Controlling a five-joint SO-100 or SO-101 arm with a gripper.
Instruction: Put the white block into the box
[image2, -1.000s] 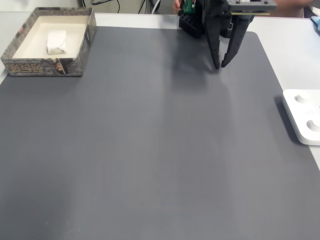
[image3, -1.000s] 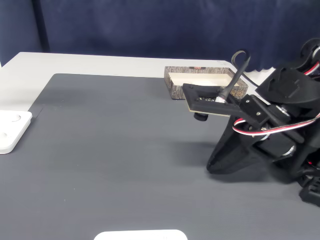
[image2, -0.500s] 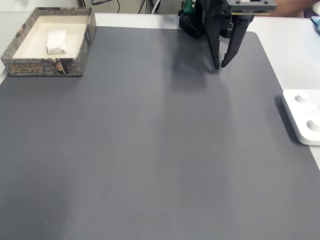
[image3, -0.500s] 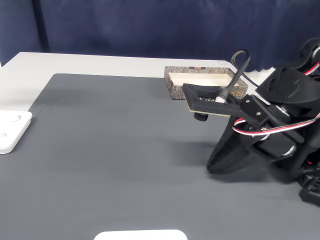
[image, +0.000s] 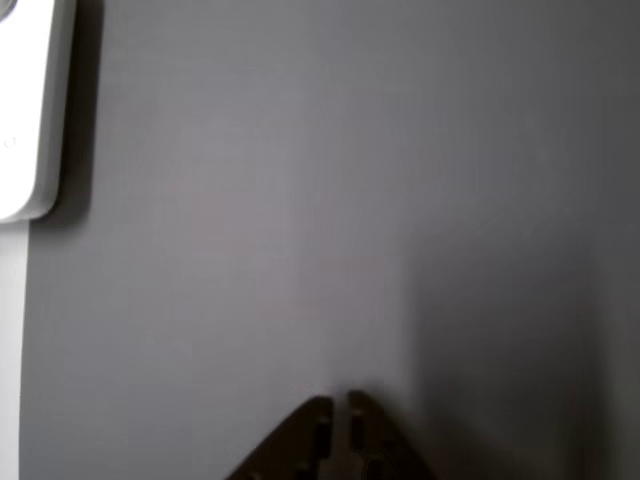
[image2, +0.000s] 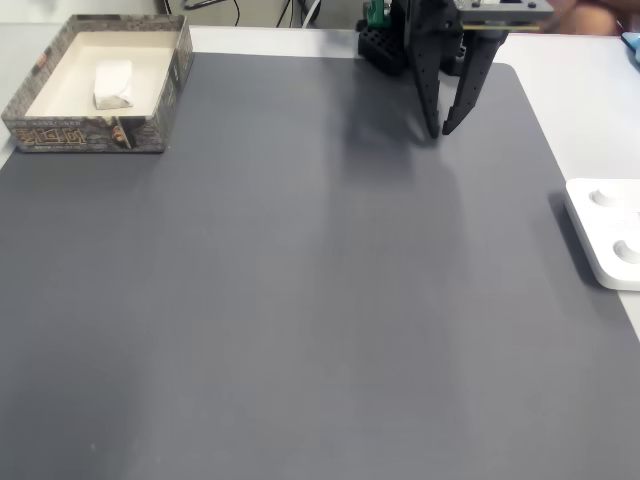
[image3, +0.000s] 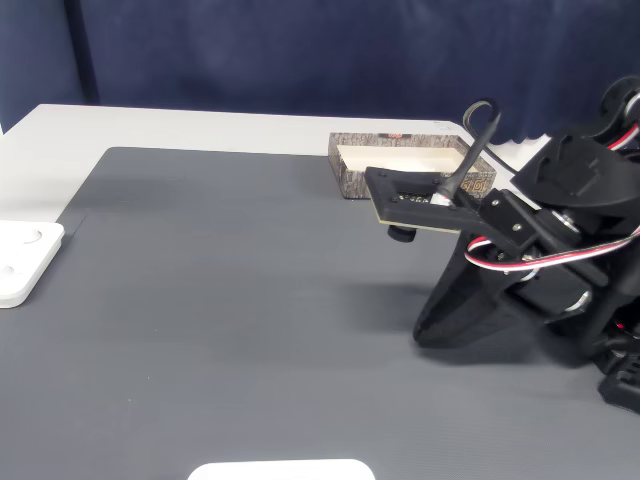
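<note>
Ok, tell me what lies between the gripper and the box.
Nothing: in a fixed view, bare grey mat runs from the gripper to the box. The white block already lies inside the box.

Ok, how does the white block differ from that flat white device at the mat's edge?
The white block is small and chunky; the flat white device is wider and thin. The block lies inside the box, while the device rests at the edge of the grey mat. The device has round dimples; the block's top looks plain. Both are white.
</note>
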